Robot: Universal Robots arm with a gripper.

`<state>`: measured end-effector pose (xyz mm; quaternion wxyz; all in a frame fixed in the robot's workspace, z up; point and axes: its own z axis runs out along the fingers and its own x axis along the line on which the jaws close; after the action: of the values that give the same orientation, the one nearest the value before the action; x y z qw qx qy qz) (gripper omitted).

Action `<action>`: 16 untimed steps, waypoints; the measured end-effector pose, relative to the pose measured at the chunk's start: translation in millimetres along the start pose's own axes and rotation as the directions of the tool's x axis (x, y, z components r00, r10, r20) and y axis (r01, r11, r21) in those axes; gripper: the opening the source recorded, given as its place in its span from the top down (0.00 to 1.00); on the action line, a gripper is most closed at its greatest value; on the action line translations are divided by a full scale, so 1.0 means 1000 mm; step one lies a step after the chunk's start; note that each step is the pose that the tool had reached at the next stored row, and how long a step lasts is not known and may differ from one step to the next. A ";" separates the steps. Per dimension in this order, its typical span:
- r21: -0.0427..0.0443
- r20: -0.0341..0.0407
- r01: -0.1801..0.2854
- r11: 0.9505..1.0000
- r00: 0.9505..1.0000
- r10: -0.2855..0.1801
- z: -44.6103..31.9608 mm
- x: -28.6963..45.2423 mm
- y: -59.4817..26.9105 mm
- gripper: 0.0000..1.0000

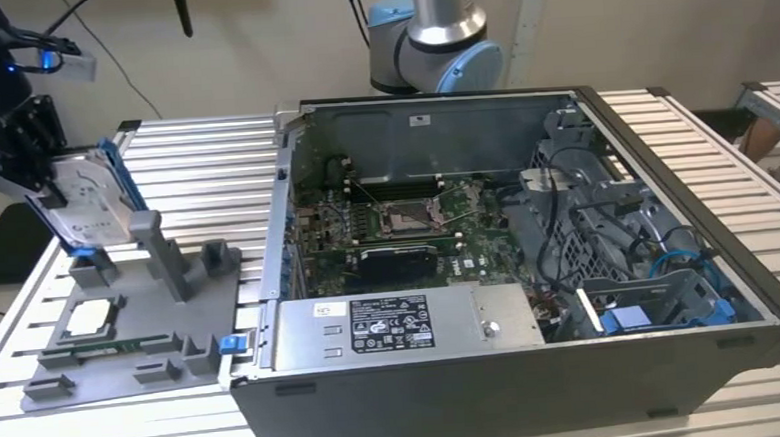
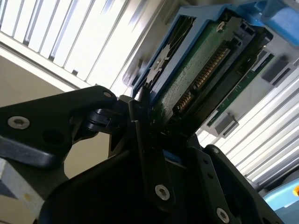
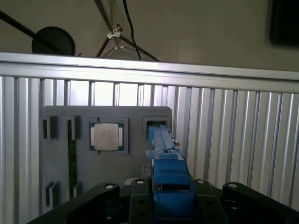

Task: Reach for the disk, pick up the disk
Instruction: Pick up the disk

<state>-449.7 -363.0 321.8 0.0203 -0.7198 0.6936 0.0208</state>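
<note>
- In the second wrist view the gripper (image 2: 161, 123) is closest, its black fingers (image 2: 145, 149) clamped on one end of the disk (image 2: 196, 70), whose green circuit board faces the lens.
- In the exterior view the disk stands tilted at the exterior view's left, white label showing, above the grey fixture (image 1: 117, 363).
- Its lower end sits at a slot in the fixture; I cannot tell whether they touch.
- A square chip (image 1: 91, 314) lies in the fixture.
- The open computer case (image 1: 506, 393) stands just beside it on the slatted table (image 1: 186, 149).
</note>
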 end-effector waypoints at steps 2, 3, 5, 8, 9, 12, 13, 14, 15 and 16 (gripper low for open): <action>0.000 0.000 0.000 1.000 1.000 0.000 -0.0019 -0.0001 0.0000 1.00; 0.000 0.000 0.000 1.000 1.000 0.000 -0.0030 -0.0002 0.0000 1.00; 0.000 0.000 0.000 1.000 1.000 0.000 -0.0053 -0.0003 0.0000 1.00; 0.000 0.000 0.000 1.000 1.000 0.000 -0.0092 -0.0005 0.0000 1.00; 0.000 0.000 0.000 1.000 1.000 0.000 -0.0106 -0.0006 0.0000 1.00; 0.000 0.000 0.000 1.000 1.000 0.000 -0.0152 -0.0009 0.0000 1.00; 0.000 0.000 0.000 1.000 1.000 0.000 -0.0166 -0.0010 0.0000 1.00; 0.000 0.000 0.000 1.000 1.000 0.000 -0.0180 -0.0011 0.0000 1.00; 0.000 0.000 0.000 1.000 1.000 0.000 -0.0195 -0.0012 0.0000 1.00; 0.000 0.000 0.000 1.000 1.000 0.000 -0.0212 -0.0012 0.0000 1.00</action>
<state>-449.7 -363.0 343.0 0.0203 -0.7198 0.6936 0.0208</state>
